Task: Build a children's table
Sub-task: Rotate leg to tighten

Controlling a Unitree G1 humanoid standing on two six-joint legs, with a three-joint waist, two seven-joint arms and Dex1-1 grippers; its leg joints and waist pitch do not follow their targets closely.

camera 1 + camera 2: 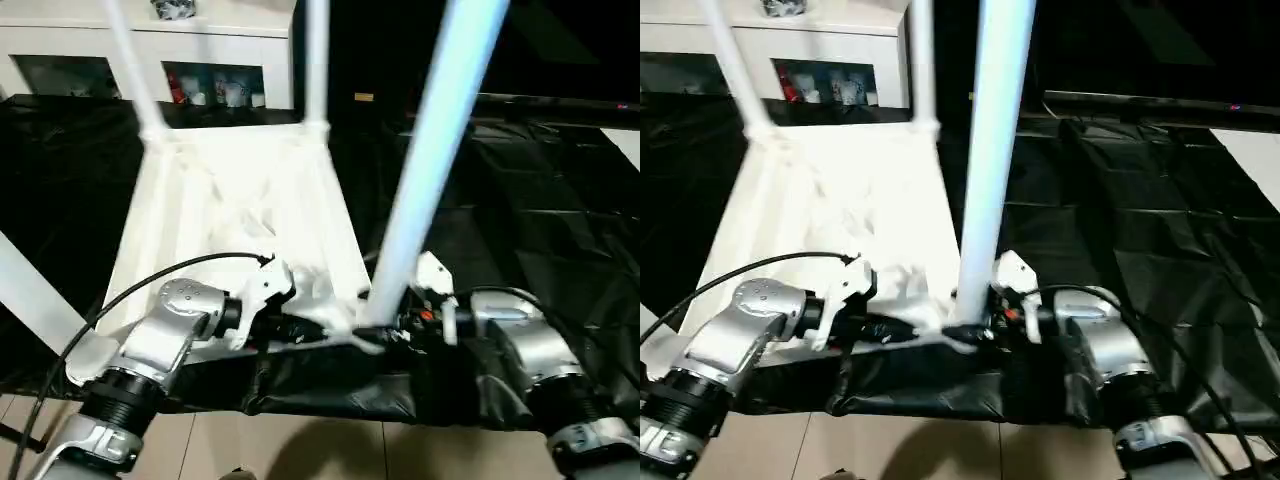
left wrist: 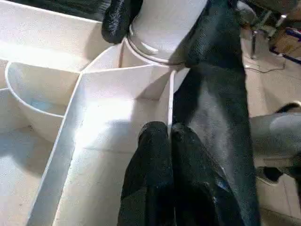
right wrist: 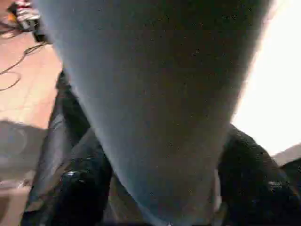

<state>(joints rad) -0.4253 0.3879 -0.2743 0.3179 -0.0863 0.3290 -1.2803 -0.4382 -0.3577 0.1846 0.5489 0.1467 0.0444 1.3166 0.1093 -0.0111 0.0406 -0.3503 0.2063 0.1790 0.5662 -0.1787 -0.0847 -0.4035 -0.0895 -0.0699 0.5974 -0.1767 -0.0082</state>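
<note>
On the large work table draped in crinkled black sheeting [image 1: 560,200], the all-white plastic children's table [image 1: 240,215] lies upside down, its ribbed underside facing up and its near edge close to the black table's front edge. Three long tapered white tubular legs rise from its corner sockets: two at the far corners [image 1: 135,70] [image 1: 316,60] and one at the near right corner [image 1: 430,160], which stands tall and leans slightly to the right in the left eye view. Another white leg [image 1: 30,285] slants across the lower left of that view. The left gripper [image 2: 169,136] has its two black fingers pressed together on the thin upright rim of the tabletop, just beside the near right socket. The right gripper [image 3: 155,188] has its black fingers [image 3: 80,188] spread on either side of that near right leg's base, clasping it where it meets the socket. Behind the work table stands a white cabinet with glass-fronted compartments [image 1: 210,60].
</note>
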